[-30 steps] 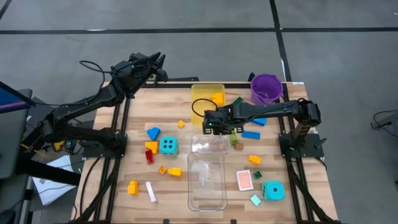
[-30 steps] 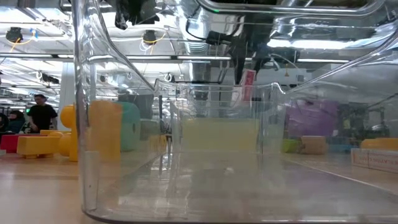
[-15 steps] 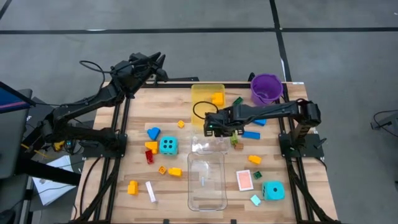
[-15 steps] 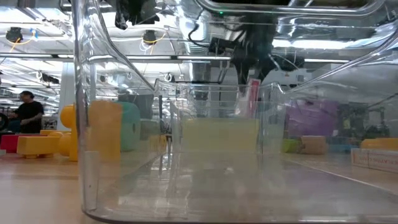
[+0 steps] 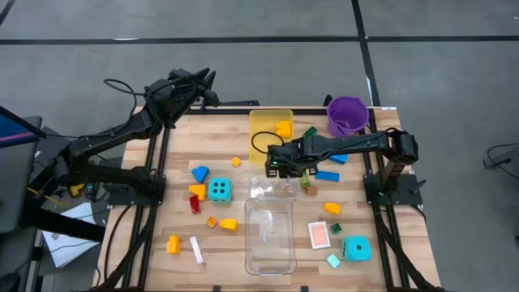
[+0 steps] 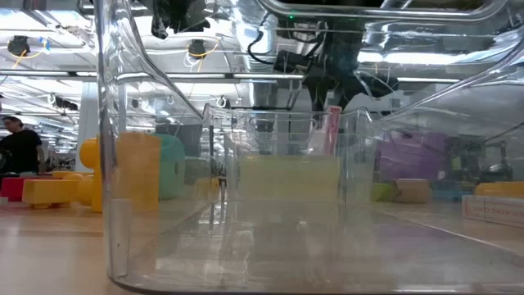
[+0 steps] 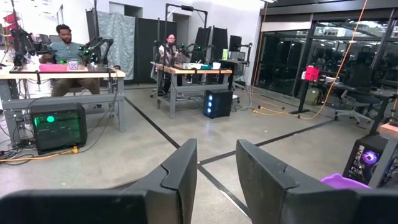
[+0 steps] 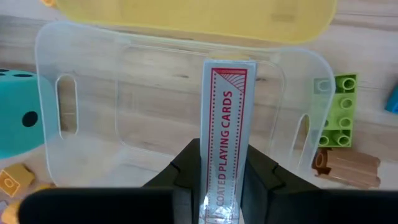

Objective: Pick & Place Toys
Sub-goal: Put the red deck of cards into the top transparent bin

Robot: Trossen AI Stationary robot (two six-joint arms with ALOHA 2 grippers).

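- Since a second ago the right pincer (image 5: 280, 165) has shifted slightly toward the right side of the table and come lower, as the low view shows; it now hangs over the far end of the clear tray (image 5: 270, 243).
- Its fingers are clamped on a card pack (image 8: 223, 149) printed "COATED PLAYING CARDS", gripped by its flat faces and held edge-on, probably so it can slip down inside the tray walls.
- Directly beneath the pack lies the clear tray, with the yellow-tinted tray (image 5: 261, 122) just beyond it; release looks to be the next step.
- Left pincer (image 7: 214, 171) waits raised off the table's far left corner, fingers slightly apart and holding nothing.
- Other toys stay scattered: a cyan die (image 5: 219, 191), a pink card (image 5: 319, 234), a green brick (image 8: 336, 119).
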